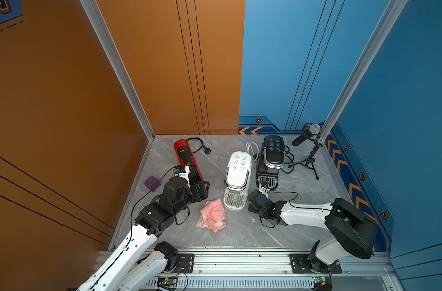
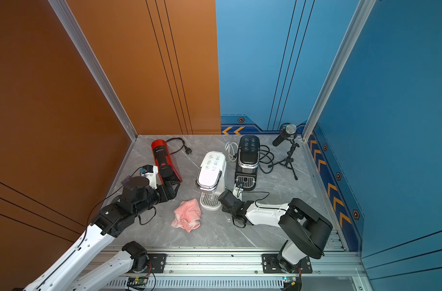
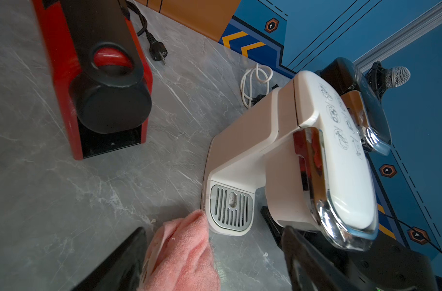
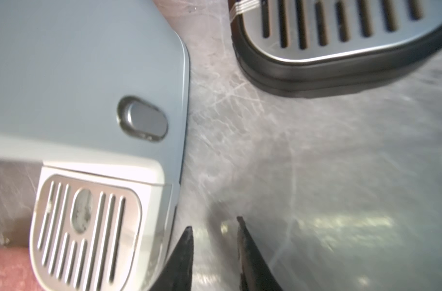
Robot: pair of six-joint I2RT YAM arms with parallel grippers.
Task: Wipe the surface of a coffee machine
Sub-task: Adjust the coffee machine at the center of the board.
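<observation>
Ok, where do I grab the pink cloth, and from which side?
Pinch the raised folds at the middle of the pink cloth, coming down from above with the open left claw, which is nearest. It lies bunched on the table, its far corner close by the drip tray of the white coffee machine.

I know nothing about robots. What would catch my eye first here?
Three coffee makers stand on a grey table: red machine far left, white machine in the middle, black machine beside it. A crumpled pink cloth lies loose before the white machine, between the left arm and right arm.
</observation>
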